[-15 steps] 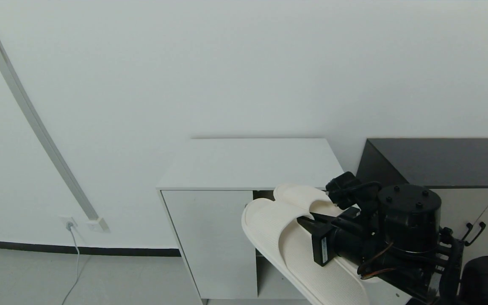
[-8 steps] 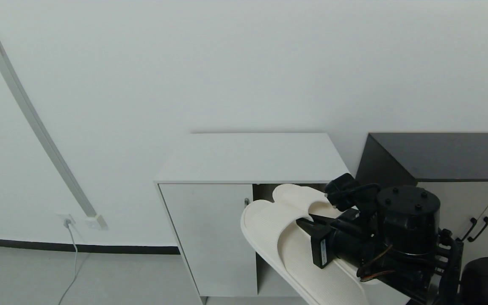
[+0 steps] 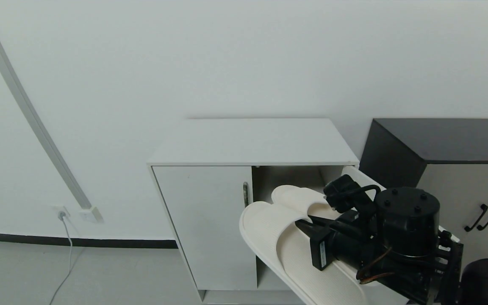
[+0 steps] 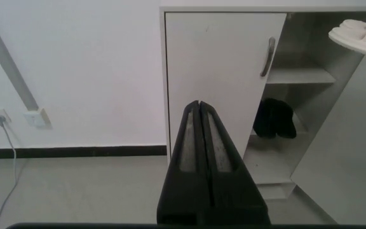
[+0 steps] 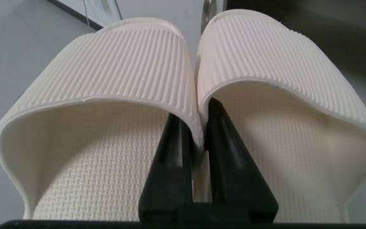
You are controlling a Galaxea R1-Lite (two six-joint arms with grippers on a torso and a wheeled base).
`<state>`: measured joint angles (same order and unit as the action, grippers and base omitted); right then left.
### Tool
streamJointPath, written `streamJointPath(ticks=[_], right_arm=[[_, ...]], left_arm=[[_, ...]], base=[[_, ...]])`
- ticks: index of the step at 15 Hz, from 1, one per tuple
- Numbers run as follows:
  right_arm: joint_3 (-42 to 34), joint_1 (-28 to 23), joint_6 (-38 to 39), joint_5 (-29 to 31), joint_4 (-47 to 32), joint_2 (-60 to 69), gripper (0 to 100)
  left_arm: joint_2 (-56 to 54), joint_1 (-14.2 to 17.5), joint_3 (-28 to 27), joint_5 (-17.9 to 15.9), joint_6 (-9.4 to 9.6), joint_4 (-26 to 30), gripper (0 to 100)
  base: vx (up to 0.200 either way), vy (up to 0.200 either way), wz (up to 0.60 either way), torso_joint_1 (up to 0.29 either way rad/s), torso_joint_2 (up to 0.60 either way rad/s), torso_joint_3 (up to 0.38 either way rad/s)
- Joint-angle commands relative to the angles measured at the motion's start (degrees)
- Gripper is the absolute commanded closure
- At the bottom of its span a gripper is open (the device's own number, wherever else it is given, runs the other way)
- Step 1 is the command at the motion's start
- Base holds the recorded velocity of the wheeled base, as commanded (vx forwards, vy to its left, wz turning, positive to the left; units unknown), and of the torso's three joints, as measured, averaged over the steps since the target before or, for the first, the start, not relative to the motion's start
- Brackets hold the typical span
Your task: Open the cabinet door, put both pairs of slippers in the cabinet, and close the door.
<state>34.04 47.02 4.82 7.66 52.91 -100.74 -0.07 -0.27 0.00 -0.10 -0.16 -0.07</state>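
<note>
- Right end effector [image 5: 196, 130] clamps the cream slippers [image 3: 278, 231] by their touching inner edges, toes pointing to 11 o'clock.
- The open bay of the cabinet [image 3: 201, 212] lies at 11 o'clock, along that axis; the right arm is nearer.
- Left end effector [image 4: 199, 127] is closed and empty.

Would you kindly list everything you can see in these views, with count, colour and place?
white cabinet: one, white, against the wall; left door shut, right door swung open.
cream slippers: one pair, cream, held before the cabinet's open side.
dark footwear: perhaps one pair, black, on a lower shelf inside the cabinet.
second cabinet: one, black top, right of the white one.
wall socket: one, white, low on the wall, with a cable.
wall strip: one, grey, slanting across the wall.
left gripper: black, shut, empty, facing the shut door.
right gripper: black, clamped on both slippers' inner edges.
</note>
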Motion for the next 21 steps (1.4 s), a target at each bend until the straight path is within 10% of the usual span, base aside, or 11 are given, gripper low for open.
streamJointPath(ticks=[1,21], right_arm=[[-0.2,0.18,0.02,-0.01,0.09,0.02,100],[-1.87,0.62,0.02,0.08,2.29,-0.59,100]], left_arm=[[0.07,0.0,0.0,0.01,-0.02,-0.01,100],[0.07,0.0,0.0,0.01,-0.02,-0.01,100]], base=[[0.0,0.0,0.0,-0.227,0.56,0.32],[0.0,0.0,0.0,-0.162,0.49,0.327]])
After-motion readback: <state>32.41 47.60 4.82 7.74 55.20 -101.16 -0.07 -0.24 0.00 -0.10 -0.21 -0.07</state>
